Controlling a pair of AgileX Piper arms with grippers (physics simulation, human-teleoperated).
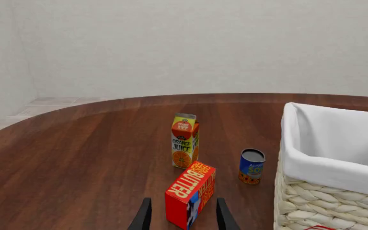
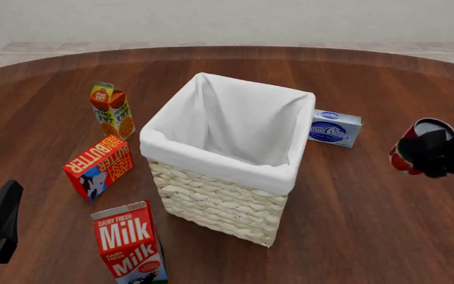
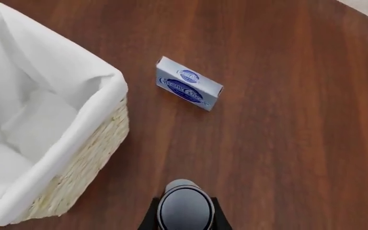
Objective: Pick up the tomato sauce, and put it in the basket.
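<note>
The tall carton (image 1: 185, 141) at the far left reads "ORANGE JUICE" in dark letters on its orange-and-yellow face. The red box (image 2: 99, 165) nearer, left of the basket, carries "BUTTER" in large white capitals, with a smaller line above it too small to read. The red carton (image 2: 129, 242) nearest at the left says "DAIRY FRESH Milk" twice. The blue-and-white box (image 3: 189, 89) to the right of the basket bears a script brand name, too blurred to make out. The small blue can (image 1: 251, 166) has lettering that cannot be read.
</note>
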